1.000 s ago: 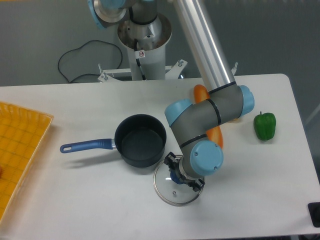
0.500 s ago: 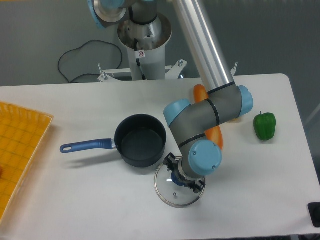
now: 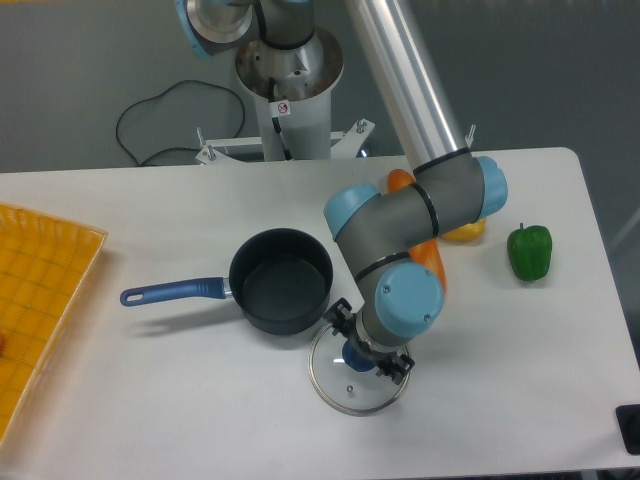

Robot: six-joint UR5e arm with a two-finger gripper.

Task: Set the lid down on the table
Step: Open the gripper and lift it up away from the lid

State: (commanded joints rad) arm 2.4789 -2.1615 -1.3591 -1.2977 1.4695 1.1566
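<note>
The gripper (image 3: 364, 351) hangs straight over the blue knob of the lid (image 3: 352, 379), fingers either side of it (whether they pinch or stand free, I cannot tell). The lid lies flat on the table (image 3: 150, 400) directly beneath, its rim just beside the dark blue saucepan (image 3: 279, 280), up-left of the gripper

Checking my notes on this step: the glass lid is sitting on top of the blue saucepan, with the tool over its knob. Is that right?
Not quite. The fixed camera shows the lid lying on the white table just in front of the blue saucepan, which stands open. The tool is over its knob, as you noted.
</note>
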